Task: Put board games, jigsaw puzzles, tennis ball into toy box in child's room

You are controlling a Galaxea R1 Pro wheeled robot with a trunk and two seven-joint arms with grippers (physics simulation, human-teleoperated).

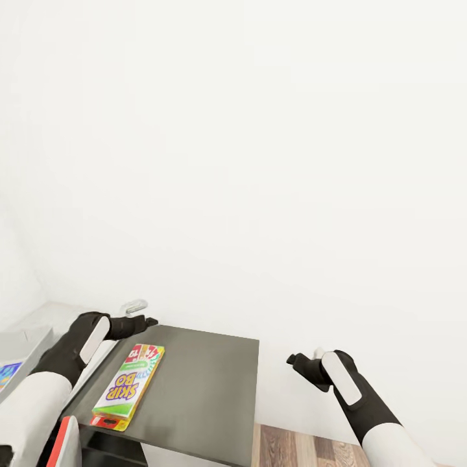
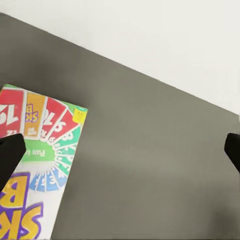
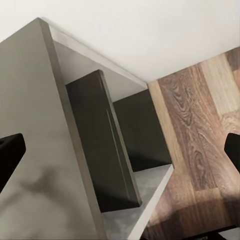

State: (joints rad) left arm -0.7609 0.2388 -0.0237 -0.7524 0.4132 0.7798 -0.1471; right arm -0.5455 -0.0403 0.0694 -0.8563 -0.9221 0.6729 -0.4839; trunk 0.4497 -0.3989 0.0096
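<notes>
A Skip-Bo board game (image 1: 128,387) lies flat on the dark grey table (image 1: 201,383), near its left side. My left gripper (image 1: 144,321) hovers over the table's far left corner, just beyond the game's far end. In the left wrist view the game (image 2: 42,160) lies under one black fingertip (image 2: 10,156), and the left gripper (image 2: 120,152) is open and holds nothing. My right gripper (image 1: 298,361) hangs in the air to the right of the table, over the floor. It is open too (image 3: 120,150), looking at the table's side. The puzzles and the tennis ball are out of view.
A white wall stands close behind the table. A light grey box edge (image 1: 29,340) with something blue (image 1: 8,375) inside sits at the far left. A red and white object (image 1: 65,438) is at the bottom left. Wooden floor (image 3: 200,130) and an open shelf (image 3: 100,150) lie beside the table.
</notes>
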